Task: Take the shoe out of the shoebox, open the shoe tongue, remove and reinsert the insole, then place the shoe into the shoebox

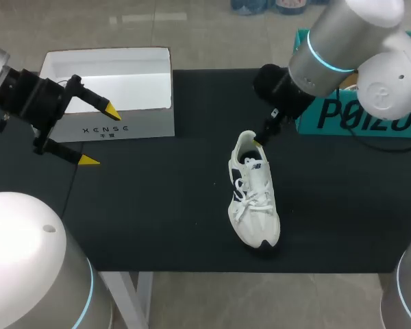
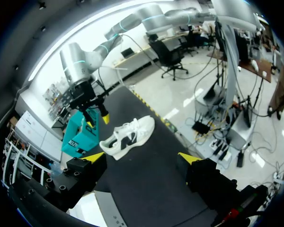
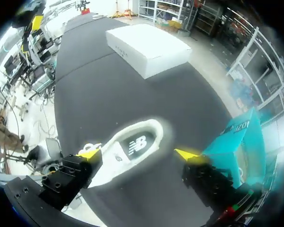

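**A:** Where is the shoe?

**B:** The white lace-up sneaker [image 1: 253, 195] with navy trim stands sole-down on the black table mat [image 1: 157, 205], outside the box. Its toe points toward the robot's side and its heel points away.

**A:** And the right arm?

**B:** The right gripper [image 3: 137, 153] hangs just over the heel opening, yellow-tipped fingers spread wide to either side of the heel. Whether one brushes the collar, I cannot tell.

**A:** The box?

**B:** The open white cardboard shoebox [image 1: 116, 129] sits at the mat's far left, well apart from the sneaker. The left gripper [image 1: 99, 135] is in front of its near wall, fingers spread apart over the mat.

**A:** Anything else?

**B:** A teal cardboard box [image 1: 356, 116] lies at the far right, behind the right arm.
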Motion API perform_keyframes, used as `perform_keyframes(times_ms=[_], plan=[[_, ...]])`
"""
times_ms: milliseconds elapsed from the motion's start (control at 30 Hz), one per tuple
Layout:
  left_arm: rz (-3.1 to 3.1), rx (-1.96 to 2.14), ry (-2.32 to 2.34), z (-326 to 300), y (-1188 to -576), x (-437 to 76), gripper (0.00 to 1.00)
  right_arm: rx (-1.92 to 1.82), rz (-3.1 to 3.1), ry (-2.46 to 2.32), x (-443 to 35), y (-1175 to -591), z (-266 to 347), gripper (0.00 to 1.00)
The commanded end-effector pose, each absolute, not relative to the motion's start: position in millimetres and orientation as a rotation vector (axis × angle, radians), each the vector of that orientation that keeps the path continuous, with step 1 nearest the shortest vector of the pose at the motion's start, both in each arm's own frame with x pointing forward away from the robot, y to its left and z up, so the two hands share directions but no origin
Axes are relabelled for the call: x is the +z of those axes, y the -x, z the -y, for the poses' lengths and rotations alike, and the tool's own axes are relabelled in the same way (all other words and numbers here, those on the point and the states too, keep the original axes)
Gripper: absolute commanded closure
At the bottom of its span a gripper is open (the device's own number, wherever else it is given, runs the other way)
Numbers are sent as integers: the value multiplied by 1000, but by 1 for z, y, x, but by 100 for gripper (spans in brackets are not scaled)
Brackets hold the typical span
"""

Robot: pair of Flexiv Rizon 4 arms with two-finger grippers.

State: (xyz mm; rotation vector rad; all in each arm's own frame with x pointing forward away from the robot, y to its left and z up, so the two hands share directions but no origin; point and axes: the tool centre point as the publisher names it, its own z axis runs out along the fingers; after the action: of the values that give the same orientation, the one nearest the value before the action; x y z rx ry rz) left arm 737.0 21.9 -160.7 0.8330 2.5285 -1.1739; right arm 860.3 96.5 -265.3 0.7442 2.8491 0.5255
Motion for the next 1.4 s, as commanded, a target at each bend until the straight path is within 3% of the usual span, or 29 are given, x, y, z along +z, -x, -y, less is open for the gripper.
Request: perform_keyframes(times_ms=[33,333,633,1400], plan=[[-2532,-1171,-835,-22,-737,-160,0,381,-2868,-409,-262,-861,-100,0],[-2532,-1171,-835,-22,-737,-160,0,381,-2868,-409,-262,-861,-100,0],[-2532,-1171,-835,-22,-737,-160,0,342,-2873,-43,-259,-874,-110,0],[-2532,-1171,-835,-22,-737,-160,0,175,-2893,148,-311,-913,-122,0]])
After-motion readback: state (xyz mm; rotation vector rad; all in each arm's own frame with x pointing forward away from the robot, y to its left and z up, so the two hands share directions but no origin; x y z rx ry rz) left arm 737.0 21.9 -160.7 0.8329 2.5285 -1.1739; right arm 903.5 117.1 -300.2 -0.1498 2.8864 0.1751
